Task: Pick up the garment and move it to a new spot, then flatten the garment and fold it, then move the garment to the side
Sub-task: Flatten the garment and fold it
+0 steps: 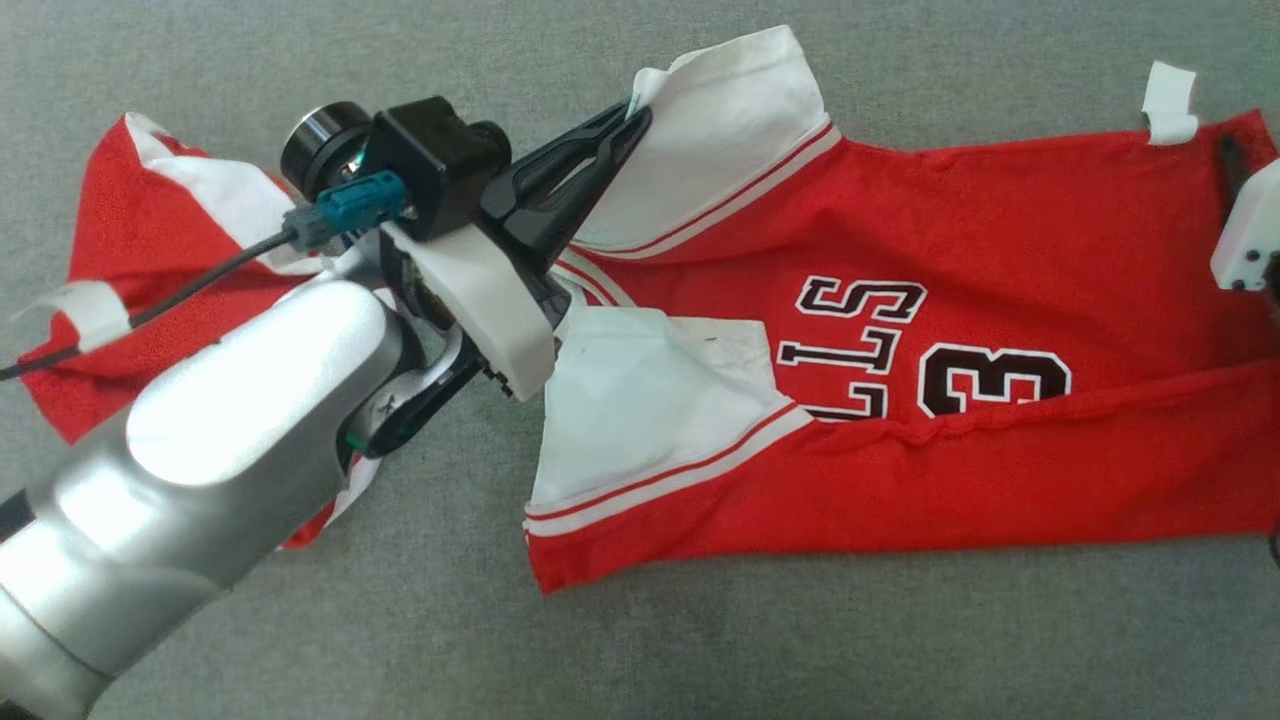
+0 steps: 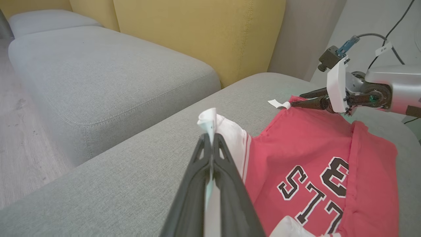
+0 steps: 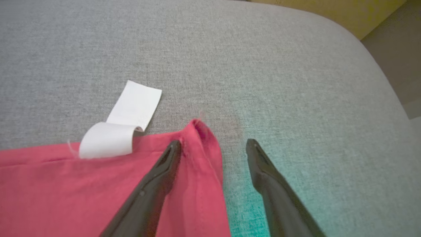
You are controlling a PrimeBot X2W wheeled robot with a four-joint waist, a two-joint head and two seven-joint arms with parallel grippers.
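The garment (image 1: 1000, 250) is a red jersey with white sleeves and black lettering, spread across a grey cushion. My left gripper (image 1: 630, 115) is shut on the edge of a white sleeve and holds it raised off the cushion; the left wrist view shows white cloth pinched between the closed fingers (image 2: 210, 138). My right gripper (image 3: 213, 144) stands open at the garment's (image 3: 49, 184) far red corner. One finger lies over the cloth and the other over bare cushion, with nothing gripped. That right gripper (image 2: 306, 98) also appears in the left wrist view, beyond the garment (image 2: 296, 148).
A white label (image 3: 131, 112) curls from the hem near the right gripper. The grey cushion (image 1: 400, 620) rounds off at its edge (image 3: 378, 65). A second grey seat (image 2: 98, 72), yellow back cushions (image 2: 197, 33) and wooden floor (image 2: 19, 148) lie beyond.
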